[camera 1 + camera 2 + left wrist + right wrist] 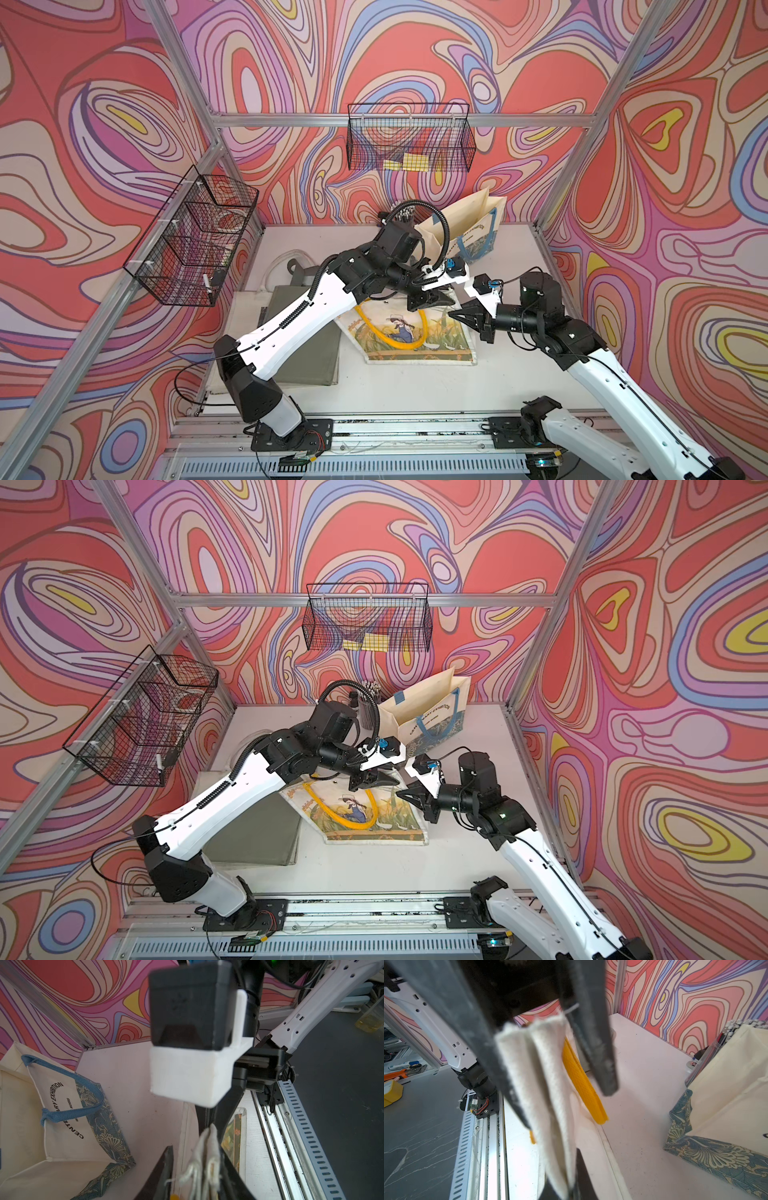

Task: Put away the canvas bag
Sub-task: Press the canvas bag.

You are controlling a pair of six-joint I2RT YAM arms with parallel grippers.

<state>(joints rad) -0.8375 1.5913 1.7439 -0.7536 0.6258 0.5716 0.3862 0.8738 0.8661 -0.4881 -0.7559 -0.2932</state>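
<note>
Canvas bag (419,340), cream with a printed girl in a field and yellow handles (583,1082), hangs over the table (415,386) just in front of the standing tote (469,232), its top edge held up in a fold (207,1147). The right gripper (453,313) is clenched on that fold. The left gripper (444,300) straddles the same fold; whether it pinches the cloth cannot be told. The tote stands open, blue handles (68,1093) hanging. A cup (368,712) beside the tote holds pens (370,688). On the wall above the tote, a wire basket (409,141) holds yellow pads (409,162).
</note>
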